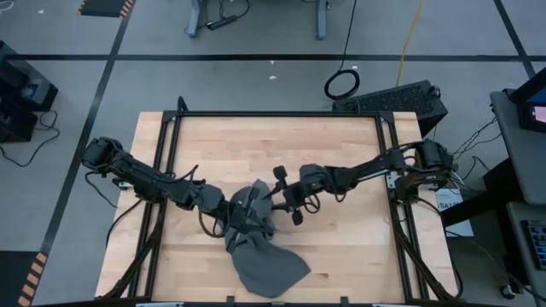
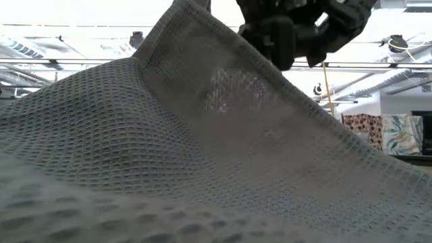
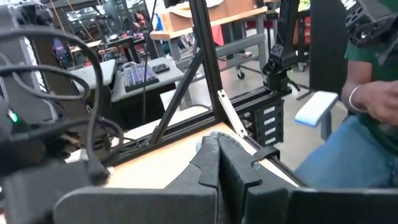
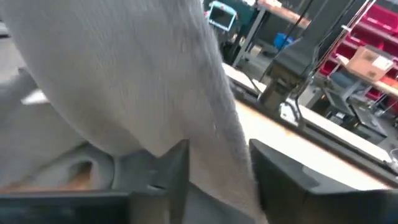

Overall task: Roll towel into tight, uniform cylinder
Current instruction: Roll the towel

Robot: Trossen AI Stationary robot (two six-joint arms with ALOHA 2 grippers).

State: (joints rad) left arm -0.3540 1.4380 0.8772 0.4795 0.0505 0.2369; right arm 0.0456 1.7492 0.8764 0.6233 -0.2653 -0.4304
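The dark grey towel (image 1: 264,256) is lifted at one end near the table's middle, and its lower part lies spread near the front edge. In the low view its waffle weave (image 2: 135,148) fills the picture and rises to a peak at the top. My left gripper (image 1: 241,205) reaches in level from the left, shut on the raised end. My right gripper (image 1: 271,198) comes from the right. In the right wrist view it (image 4: 217,174) is open, with one finger on either side of a hanging edge of the towel (image 4: 124,74). My left gripper pinches a small bunch of the towel's raised end (image 3: 210,142) between its two shut fingers, coming level from the table's left. The towel hangs below the hold and its lower part (image 1: 273,273) rests on the table. My right gripper has the towel's hanging edge (image 4: 227,143) in the gap between its fingers; whether they touch it I cannot tell.
Black frame rails (image 1: 273,113) run around the wooden tabletop (image 1: 281,145), which is bare behind the arms. Beyond the table's right side, a seated person (image 3: 367,99) shows in the left wrist view.
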